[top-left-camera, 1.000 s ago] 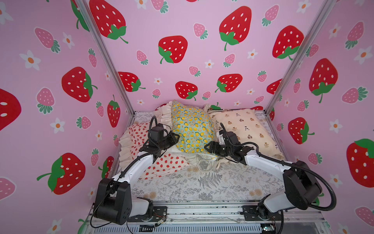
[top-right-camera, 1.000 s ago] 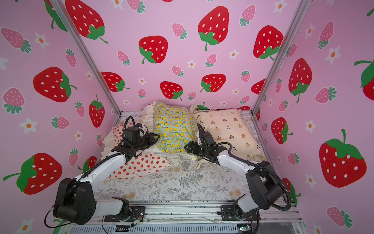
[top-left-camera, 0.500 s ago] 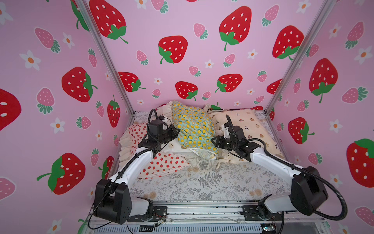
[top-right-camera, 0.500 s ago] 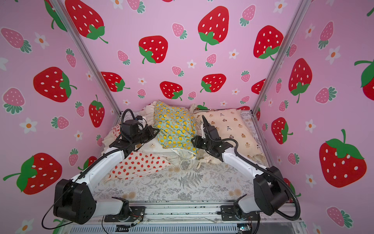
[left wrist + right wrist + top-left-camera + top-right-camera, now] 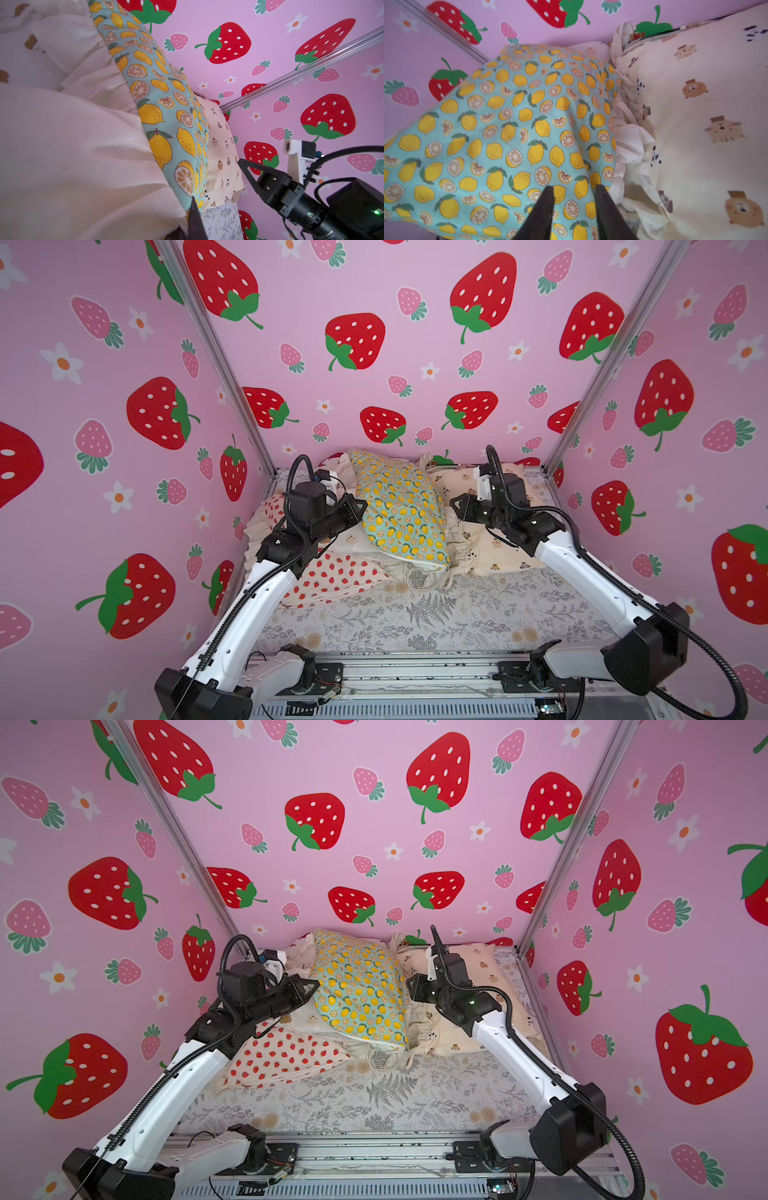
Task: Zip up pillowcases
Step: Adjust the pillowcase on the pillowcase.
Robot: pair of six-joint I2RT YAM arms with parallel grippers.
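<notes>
The lemon pillowcase (image 5: 400, 512) sits in the middle of both top views, propped up on its edge and leaning, its mint-and-yellow face turned toward the camera. Its lower end rests on bunched cream cloth at the far edge of the grey fern-print sheet (image 5: 436, 614).

Left of centre, the left gripper (image 5: 360, 506) meets the left edge of the lemon pillowcase. Its jaws are together, and the left wrist view shows them at this case's edge beside another case's cream ruffle (image 5: 93, 145), which spills across most of that frame.

Right of centre, the right gripper (image 5: 454, 508) hangs just beside the right edge of the lemon pillowcase. Its jaws stand apart and hold nothing. In the right wrist view the two dark fingers (image 5: 544, 207) rise from the bottom edge with lemon print showing between them. Whether they touch the cloth I cannot tell.

The strawberry pillowcase (image 5: 336, 576) lies flat at lower left of the pile, under the left arm. The white bear-head pillowcase (image 5: 353, 545) peeks out between it and the lemon one. The cream small-bear pillowcase (image 5: 490, 560) lies to the right, partly under the right arm. No zipper is clear enough to judge.
</notes>
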